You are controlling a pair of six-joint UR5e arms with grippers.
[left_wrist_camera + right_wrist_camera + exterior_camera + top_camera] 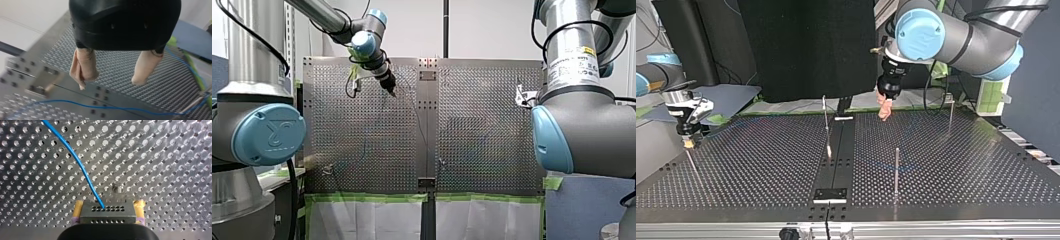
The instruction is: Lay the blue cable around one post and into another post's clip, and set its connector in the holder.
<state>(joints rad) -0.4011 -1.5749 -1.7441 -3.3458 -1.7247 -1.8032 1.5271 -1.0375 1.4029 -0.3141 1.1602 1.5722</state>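
In the right wrist view a grey connector block (107, 216) with rows of holes sits between my right gripper's (108, 211) yellow-padded fingers (78, 211), which touch both its sides. The blue cable (75, 162) runs out of it over the perforated table. At the top view's left this right gripper (688, 142) hangs just above the plate near a thin post (692, 162). My left gripper (110, 83) is open, its beige pads apart with nothing between them; the blue cable (100, 107) lies on the table ahead of it. It hovers over the table's far middle (884, 112).
Thin upright posts stand on the table in the top view: one near the middle seam (825, 120), one nearer the camera (896, 170), one at the far right (951, 117). A small dark bracket (831, 194) sits on the centre strip.
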